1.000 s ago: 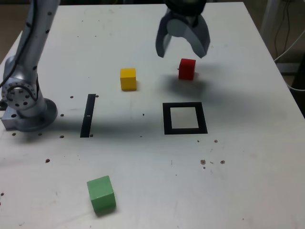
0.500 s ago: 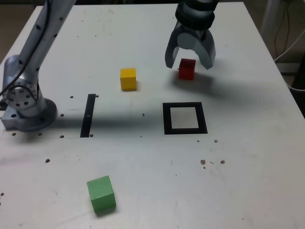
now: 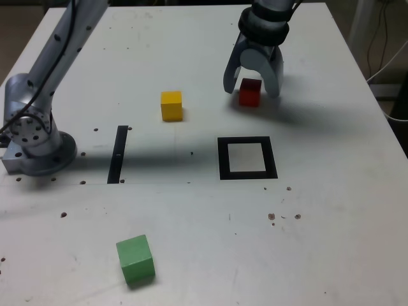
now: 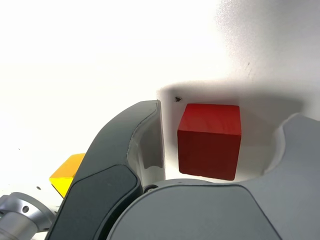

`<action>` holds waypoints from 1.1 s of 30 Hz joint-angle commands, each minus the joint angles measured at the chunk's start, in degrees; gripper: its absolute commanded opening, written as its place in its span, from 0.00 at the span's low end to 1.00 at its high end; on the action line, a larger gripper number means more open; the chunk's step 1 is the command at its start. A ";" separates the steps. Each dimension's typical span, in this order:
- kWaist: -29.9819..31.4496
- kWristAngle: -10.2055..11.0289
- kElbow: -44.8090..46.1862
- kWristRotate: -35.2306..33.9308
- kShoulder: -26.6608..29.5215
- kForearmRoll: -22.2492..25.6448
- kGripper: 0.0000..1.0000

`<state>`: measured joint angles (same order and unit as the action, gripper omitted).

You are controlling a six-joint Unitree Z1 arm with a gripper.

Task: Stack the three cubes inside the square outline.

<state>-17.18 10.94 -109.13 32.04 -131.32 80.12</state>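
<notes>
The red cube (image 3: 250, 93) rests on the white table at the back, right of centre in the exterior view. My gripper (image 3: 251, 90) is lowered over it, one finger on each side. In the wrist view the red cube (image 4: 210, 140) sits between the fingers with a small gap on both sides, so the gripper (image 4: 222, 115) is open and not touching it. The yellow cube (image 3: 171, 105) stands to the exterior view's left of the red one. Alone near the front edge lies the green cube (image 3: 135, 259). The square outline (image 3: 222, 159) is in front of the red cube, with nothing in it.
A narrow black strip (image 3: 118, 153) lies flat to the exterior view's left of the outline. The arm's base (image 3: 32, 137) stands at the table's left edge, and the arm reaches across the back. Small dark specks dot the tabletop. Cables hang beyond the right edge (image 3: 382, 95).
The gripper has come down and to the exterior view's right until it straddles the red cube, and its fingers have narrowed. None of the cubes has moved.
</notes>
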 commanded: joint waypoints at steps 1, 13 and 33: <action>-0.04 -0.18 0.00 -0.13 -0.34 -0.05 0.53; 0.30 -0.71 0.00 -0.03 -0.95 -0.58 0.26; 2.26 -0.99 0.06 0.05 -0.13 1.21 0.15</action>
<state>-15.51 9.98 -109.14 32.55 -132.01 80.88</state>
